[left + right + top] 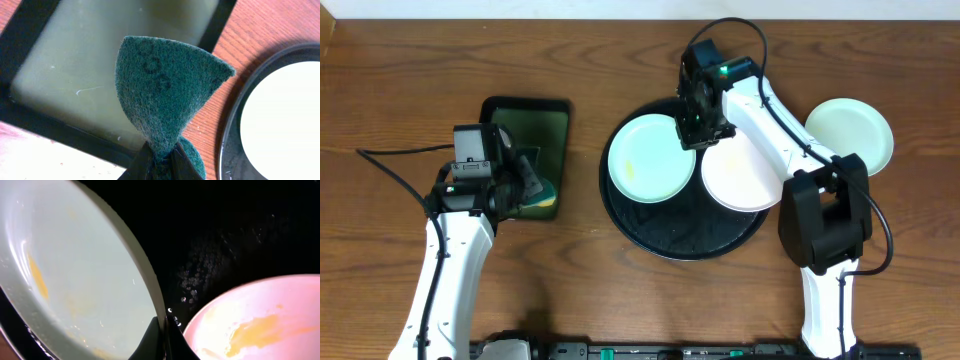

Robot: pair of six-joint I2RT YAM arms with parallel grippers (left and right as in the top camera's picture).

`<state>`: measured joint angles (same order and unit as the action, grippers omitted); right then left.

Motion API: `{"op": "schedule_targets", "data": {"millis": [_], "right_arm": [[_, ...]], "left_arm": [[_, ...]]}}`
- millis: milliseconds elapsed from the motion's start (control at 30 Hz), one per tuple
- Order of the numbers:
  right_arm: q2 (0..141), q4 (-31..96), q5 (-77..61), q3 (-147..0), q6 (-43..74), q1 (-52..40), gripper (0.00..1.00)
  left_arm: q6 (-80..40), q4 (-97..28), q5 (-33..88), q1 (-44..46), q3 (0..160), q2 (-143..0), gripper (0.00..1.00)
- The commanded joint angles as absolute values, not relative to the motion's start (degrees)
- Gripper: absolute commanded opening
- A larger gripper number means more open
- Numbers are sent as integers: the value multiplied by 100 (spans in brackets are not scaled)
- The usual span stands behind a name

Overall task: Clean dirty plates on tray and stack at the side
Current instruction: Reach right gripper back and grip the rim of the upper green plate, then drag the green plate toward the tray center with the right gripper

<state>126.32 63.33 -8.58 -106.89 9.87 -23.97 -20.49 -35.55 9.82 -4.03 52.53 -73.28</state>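
The round black tray (pixel 660 235) holds a mint plate (pixel 645 160) on its left and a white plate (pixel 745 180) on its right. My right gripper (pixel 695 128) is shut on the mint plate's right rim. In the right wrist view its jaws (pixel 164 332) pinch that rim; the mint plate (pixel 75 265) shows yellow smears, and so does the white plate (pixel 260 325). Another mint plate (pixel 855 130) lies on the bare table to the right. My left gripper (pixel 535 188) is shut on a green scouring sponge (pixel 165 90) held over the small rectangular tray.
A rectangular black tray (pixel 535 120) with a dark green inside (pixel 95 60) lies left of the round tray. The round tray's rim (pixel 227 145) and the mint plate (pixel 285 120) show at the right of the left wrist view. Brown wood tabletop (pixel 400 80) surrounds everything.
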Motion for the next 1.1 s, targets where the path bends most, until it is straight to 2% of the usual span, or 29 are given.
{"op": "schedule_targets", "data": {"millis": [0, 333, 533, 767, 1067], "right_arm": [[12510, 6208, -891, -10326, 609, -2427, 1], [12510, 5741, -1361, -9579, 375, -2596, 1], [12510, 5483, -1358, -9402, 375, -2858, 1], [12510, 5207, -1332, -9327, 381, -3092, 1], [12505, 5312, -58, -9332, 897, -3083, 1]], "left_arm": [[-1920, -3531, 1267, -416, 5196, -7297, 8], [-1920, -3251, 1533, -416, 5194, -7299, 8], [-2751, -2508, 226, -416, 5111, -7474, 8], [-2945, -1448, 16, -423, 5111, -8635, 8], [-2945, -814, 16, -423, 5111, -9751, 8]]}}
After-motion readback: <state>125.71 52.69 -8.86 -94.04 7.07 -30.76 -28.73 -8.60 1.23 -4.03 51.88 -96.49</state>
